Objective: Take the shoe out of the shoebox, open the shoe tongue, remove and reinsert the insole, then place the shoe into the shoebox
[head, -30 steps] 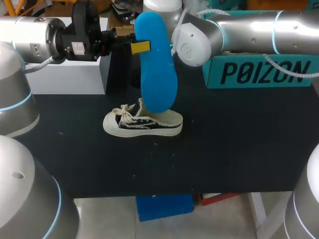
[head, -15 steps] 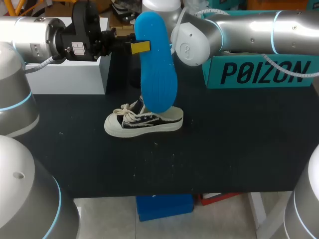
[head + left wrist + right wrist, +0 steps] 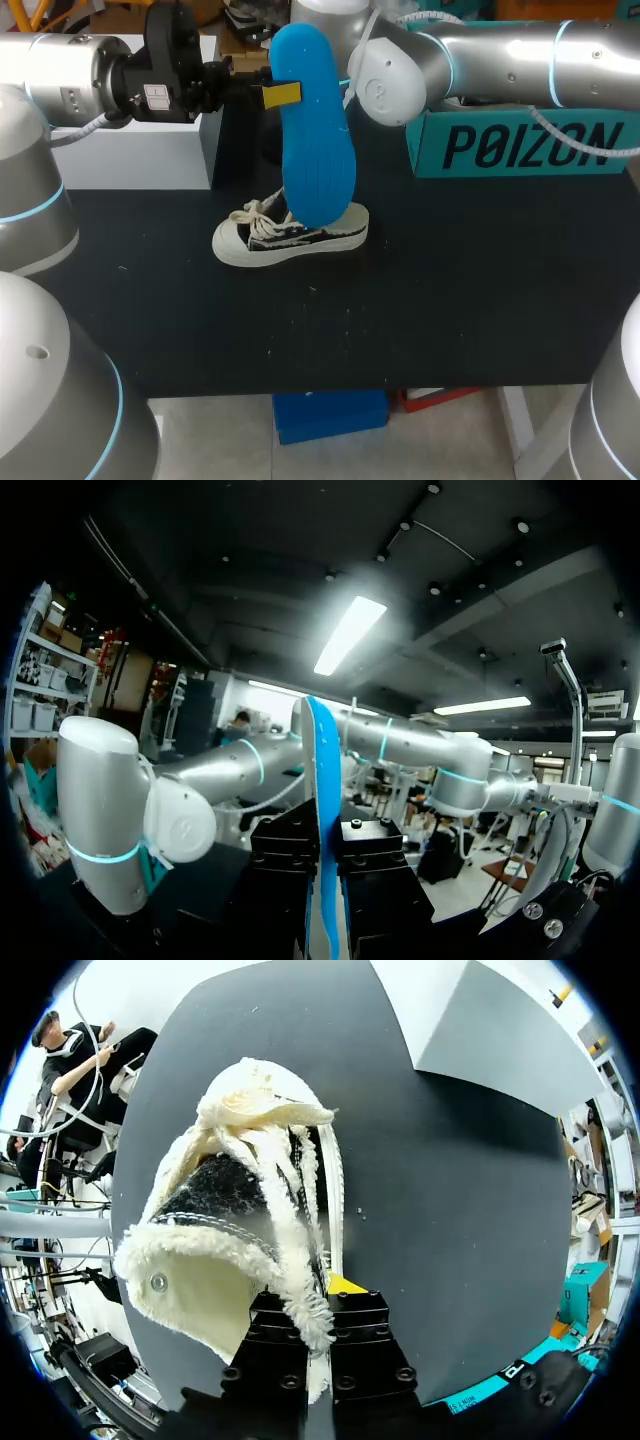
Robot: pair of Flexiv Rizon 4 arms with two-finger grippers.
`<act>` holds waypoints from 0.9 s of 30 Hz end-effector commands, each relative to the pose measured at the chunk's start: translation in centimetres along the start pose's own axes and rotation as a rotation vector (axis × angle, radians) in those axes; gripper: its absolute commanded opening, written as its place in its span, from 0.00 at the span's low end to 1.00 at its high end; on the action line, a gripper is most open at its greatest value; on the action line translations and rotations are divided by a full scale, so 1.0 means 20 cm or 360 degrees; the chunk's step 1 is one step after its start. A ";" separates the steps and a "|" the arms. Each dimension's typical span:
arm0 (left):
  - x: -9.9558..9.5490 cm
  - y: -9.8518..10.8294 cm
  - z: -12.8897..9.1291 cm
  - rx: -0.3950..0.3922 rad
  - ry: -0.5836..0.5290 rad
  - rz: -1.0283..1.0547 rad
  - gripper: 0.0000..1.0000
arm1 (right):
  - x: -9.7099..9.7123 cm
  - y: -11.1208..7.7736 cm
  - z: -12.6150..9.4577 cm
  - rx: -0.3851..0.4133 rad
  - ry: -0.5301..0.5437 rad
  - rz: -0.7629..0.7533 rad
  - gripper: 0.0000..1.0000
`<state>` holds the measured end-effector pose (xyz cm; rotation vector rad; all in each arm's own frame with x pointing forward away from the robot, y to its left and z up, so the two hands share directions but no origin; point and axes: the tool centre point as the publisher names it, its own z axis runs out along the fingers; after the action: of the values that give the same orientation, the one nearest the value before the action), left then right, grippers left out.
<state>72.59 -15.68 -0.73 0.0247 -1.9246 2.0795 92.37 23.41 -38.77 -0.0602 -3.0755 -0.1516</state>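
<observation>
Your left gripper (image 3: 283, 95) was pinched flat on the blue insole (image 3: 316, 140), holding it upright over the shoe (image 3: 285, 238). Your right gripper (image 3: 322, 1310) was clamped on the edge of the shoe's opening near the laces, fingers nearly together. The shoe sat on the black table (image 3: 450, 300), toe down and heel tipped up, with the teal shoebox (image 3: 520, 140) behind at right. Against 1 s before: heel raised, shoe nudged right, insole unmoved

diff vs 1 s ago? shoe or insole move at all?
The heel end of the shoe rose a little off the table, lifted by the right gripper, which closed on its collar. The left gripper kept the blue insole upright in the same spot. Shoe taken hold of, nothing let go.
</observation>
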 end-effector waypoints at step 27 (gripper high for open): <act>0.00 0.01 0.01 0.0001 -0.0005 0.0002 0.00 | 0.12 -0.25 -0.47 -0.0163 -0.0272 0.1933 0.00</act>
<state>72.59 -15.68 -0.73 0.0247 -1.9245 2.0795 91.30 17.83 -29.96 -1.2685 -2.9234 -0.1482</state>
